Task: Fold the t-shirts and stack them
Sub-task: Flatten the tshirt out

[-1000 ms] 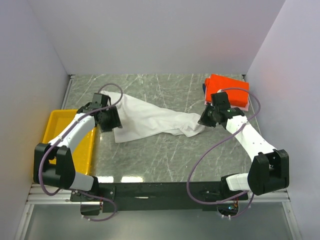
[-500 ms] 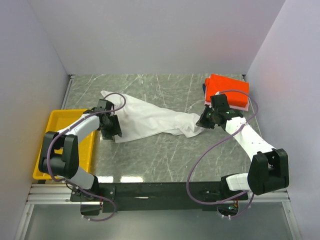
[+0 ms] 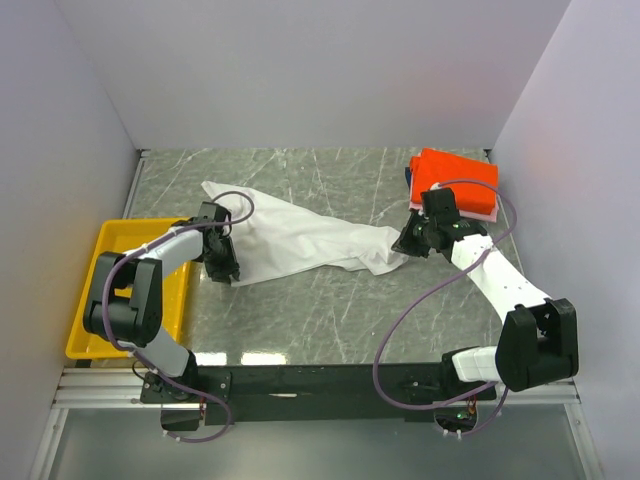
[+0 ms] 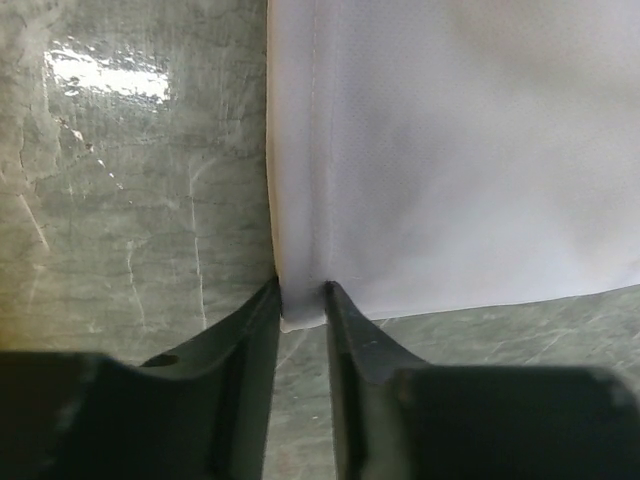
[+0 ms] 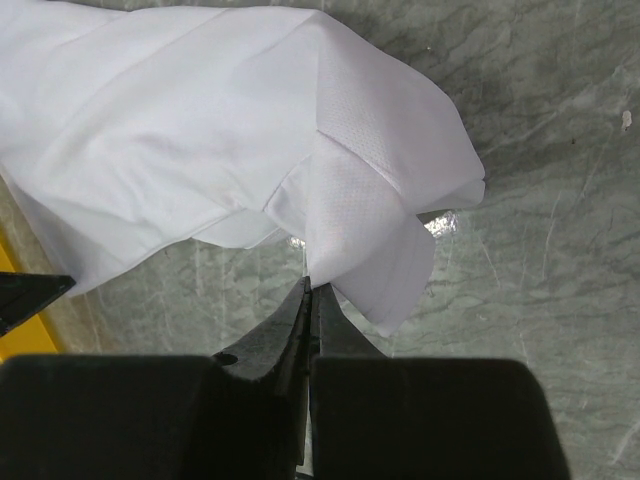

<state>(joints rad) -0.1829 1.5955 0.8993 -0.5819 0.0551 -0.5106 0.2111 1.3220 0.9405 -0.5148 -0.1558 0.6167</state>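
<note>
Since a second ago, we see the left arm has folded back over the yellow tray (image 3: pixel 92 268) and its left gripper (image 4: pixel 302 292) has slid from the middle of the white t-shirt's (image 3: pixel 300 235) left edge to its near-left corner, baring the far corner. Its jaws have narrowed and now straddle that hemmed corner. The right gripper (image 5: pixel 309 296) has barely shifted, its jaws pressed together on a fold at the shirt's right end. The shirt lies stretched across the table (image 3: pixel 330 310), and the folded orange-red t-shirt (image 3: pixel 455 175) sits at the far right.
</note>
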